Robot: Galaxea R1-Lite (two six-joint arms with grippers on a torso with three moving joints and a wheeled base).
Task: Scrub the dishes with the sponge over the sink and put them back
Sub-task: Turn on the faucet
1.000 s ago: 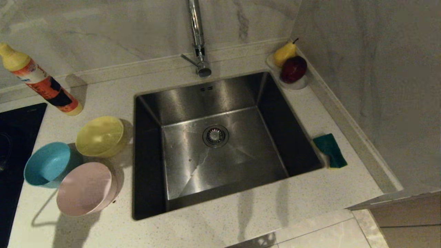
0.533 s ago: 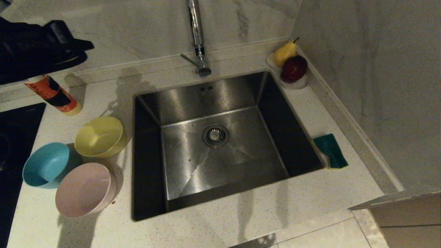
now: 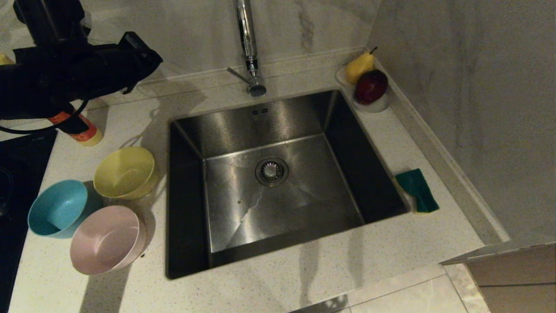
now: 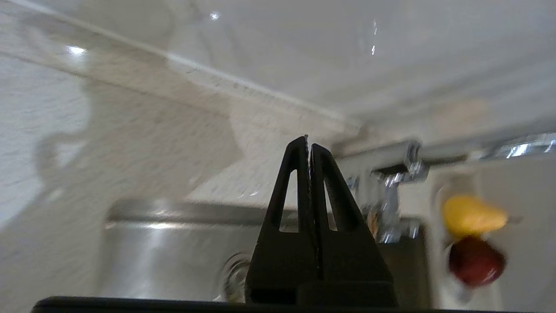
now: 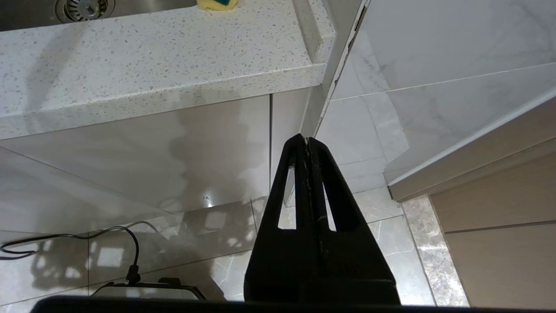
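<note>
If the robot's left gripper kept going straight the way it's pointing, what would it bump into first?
Probably the counter behind the sink, near the foot of the back wall. The shut left gripper points there, left of the tap, with nothing in between. Depth is hard to judge.

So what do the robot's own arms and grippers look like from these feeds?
The left arm is bulky matte black casing with a thin black cable looping beneath it. The left gripper and right gripper match: two slim black tapered fingers, each with a long triangular cut-out, on a broad black base. No markings visible.
</note>
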